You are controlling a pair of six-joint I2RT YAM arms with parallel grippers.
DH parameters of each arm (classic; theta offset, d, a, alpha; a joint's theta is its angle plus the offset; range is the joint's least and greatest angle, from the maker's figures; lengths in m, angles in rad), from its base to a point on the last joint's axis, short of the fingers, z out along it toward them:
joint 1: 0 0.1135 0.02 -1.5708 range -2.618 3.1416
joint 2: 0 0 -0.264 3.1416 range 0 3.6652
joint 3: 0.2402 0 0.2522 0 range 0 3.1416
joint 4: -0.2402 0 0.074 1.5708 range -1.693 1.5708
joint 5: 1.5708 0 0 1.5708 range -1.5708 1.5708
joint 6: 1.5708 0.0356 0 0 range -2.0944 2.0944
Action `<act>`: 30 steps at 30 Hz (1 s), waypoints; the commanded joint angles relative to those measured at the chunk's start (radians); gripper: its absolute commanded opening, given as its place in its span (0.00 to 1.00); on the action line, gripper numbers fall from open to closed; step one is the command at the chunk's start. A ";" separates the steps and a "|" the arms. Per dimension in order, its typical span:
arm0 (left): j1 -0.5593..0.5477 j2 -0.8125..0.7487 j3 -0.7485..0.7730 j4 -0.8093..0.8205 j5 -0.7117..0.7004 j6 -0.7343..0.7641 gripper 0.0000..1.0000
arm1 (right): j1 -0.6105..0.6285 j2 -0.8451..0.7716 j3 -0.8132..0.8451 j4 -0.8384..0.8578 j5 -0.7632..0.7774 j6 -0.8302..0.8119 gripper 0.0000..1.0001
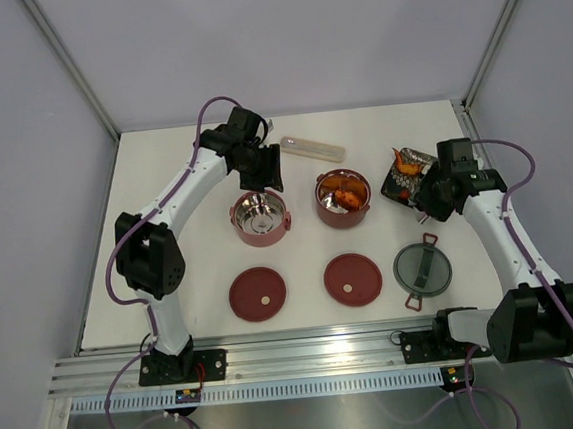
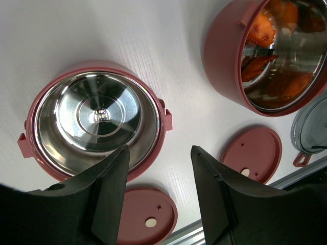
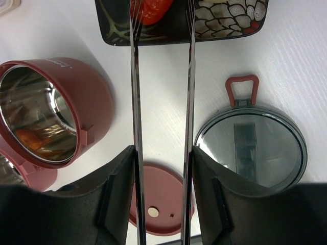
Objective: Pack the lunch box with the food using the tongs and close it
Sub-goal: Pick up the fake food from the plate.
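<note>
Tongs point(image 3: 135, 102) sat pinched in the right claw point(image 3: 163, 158). Their two slim arms ran forward from between its fingers to the black tray point(image 3: 225, 20), and an orange food piece point(image 3: 150, 7) lay between their tips. Whether they touched it I could not tell.

By my reading, the step in hand was picking food off the tray for the lunch box. The next move called for squeezing the tongs on that piece, lifting it clear and carrying it to a bowl.

One maroon bowl point(image 1: 345, 214), just left of the tray, held orange pieces. The other bowl point(image 2: 97, 109) was bare steel inside, with the left claw point(image 2: 159, 153) spread and holding nothing over its far rim.

Only the right wrist view showed the tong tips at the food; from overhead they were too thin to make out. The overhead view gave the layout instead: both disc lids point(image 1: 257, 293) and the grey lid point(image 1: 423, 268) lay apart on the counter point(image 1: 380, 131), none fitted.
</note>
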 commanded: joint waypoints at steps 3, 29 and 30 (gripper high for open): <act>-0.001 0.010 0.039 0.023 -0.011 0.019 0.55 | -0.004 0.004 -0.007 0.082 -0.022 0.024 0.52; -0.002 0.023 0.039 0.019 -0.024 0.020 0.55 | -0.004 0.159 0.021 0.158 -0.001 0.001 0.49; -0.001 0.019 0.039 0.019 -0.022 0.020 0.55 | -0.004 0.157 0.022 0.155 -0.002 -0.001 0.46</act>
